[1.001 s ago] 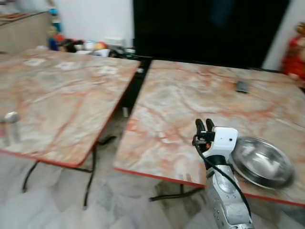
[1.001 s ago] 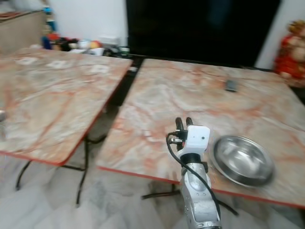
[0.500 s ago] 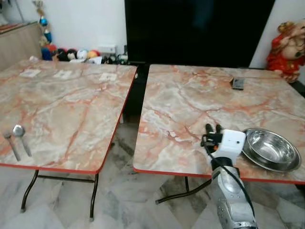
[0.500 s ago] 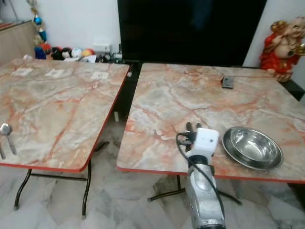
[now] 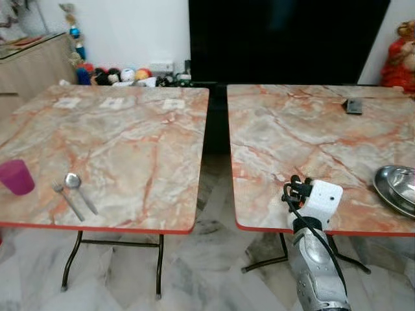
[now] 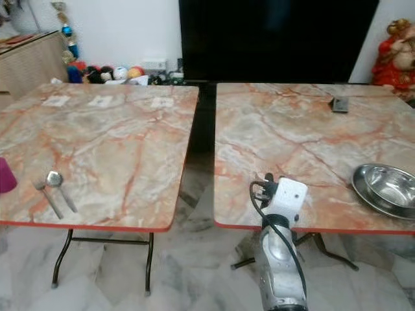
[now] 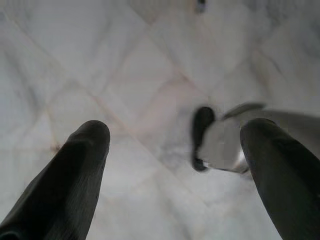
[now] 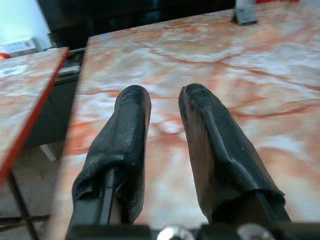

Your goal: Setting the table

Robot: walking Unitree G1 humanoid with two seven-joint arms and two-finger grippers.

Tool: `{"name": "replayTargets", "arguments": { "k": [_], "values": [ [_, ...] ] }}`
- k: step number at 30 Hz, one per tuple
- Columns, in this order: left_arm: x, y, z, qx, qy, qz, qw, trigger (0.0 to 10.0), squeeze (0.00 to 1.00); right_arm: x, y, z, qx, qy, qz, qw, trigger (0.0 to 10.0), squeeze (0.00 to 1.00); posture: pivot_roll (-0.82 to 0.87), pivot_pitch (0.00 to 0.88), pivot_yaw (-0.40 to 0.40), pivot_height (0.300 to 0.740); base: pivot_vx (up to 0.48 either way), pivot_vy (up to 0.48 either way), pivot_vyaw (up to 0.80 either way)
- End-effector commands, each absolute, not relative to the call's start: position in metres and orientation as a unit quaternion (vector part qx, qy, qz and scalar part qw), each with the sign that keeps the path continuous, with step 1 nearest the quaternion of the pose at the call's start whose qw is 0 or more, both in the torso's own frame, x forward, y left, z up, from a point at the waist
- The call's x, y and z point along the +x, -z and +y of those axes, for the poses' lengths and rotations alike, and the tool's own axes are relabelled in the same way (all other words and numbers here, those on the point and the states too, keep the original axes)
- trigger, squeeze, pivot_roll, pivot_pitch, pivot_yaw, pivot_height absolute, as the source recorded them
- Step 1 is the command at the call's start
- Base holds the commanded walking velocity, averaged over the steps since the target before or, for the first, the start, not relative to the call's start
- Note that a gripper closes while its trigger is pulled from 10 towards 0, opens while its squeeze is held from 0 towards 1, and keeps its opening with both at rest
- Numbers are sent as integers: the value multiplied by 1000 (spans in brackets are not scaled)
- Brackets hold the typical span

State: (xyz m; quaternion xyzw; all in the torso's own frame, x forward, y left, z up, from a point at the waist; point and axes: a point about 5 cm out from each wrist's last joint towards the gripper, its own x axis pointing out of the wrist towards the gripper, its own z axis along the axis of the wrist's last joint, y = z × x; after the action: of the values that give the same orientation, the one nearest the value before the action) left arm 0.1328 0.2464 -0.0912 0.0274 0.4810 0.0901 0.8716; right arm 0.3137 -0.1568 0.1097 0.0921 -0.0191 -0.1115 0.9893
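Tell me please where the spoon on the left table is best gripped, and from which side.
Probably from above, across the middle of its thin handle. The spoon lies flat on the left table, bowl toward the far side, with the fork close beside it, so narrow jaws straddling the handle should avoid the fork.

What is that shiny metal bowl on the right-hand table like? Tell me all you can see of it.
The shiny round steel bowl looks like polished metal, wide and shallow with a narrow rim and bright reflections inside. It appears empty. It sits upright on the marble-patterned table with the red edge, near that table's front right corner, partly cut off by the picture's edge. Nothing touches it but the wider steel plate it sits in; the robot's right gripper is off to its left, apart from it.
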Motion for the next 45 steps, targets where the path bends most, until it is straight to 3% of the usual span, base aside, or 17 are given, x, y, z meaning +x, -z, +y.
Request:
{"name": "replayTargets", "arguments": {
  "k": [1, 34, 45],
  "values": [
    [126, 91, 253, 35, -95, 490, 866, 10000, 0, 318, -116, -144, 102, 89, -27, 990, 10000, 0, 52, 0, -13, 740, 0, 480, 0],
    [122, 90, 262, 21, -117, 489, 864, 10000, 0, 325, -116, -139, 108, 83, -20, 990, 10000, 0, 69, 0, -26, 740, 0, 480, 0],
    [130, 90, 256, 21, -113, 483, 868, 10000, 0, 325, -114, -137, 108, 78, -15, 991, 10000, 0, 76, 0, -27, 740, 0, 54, 0]
  ]
}}
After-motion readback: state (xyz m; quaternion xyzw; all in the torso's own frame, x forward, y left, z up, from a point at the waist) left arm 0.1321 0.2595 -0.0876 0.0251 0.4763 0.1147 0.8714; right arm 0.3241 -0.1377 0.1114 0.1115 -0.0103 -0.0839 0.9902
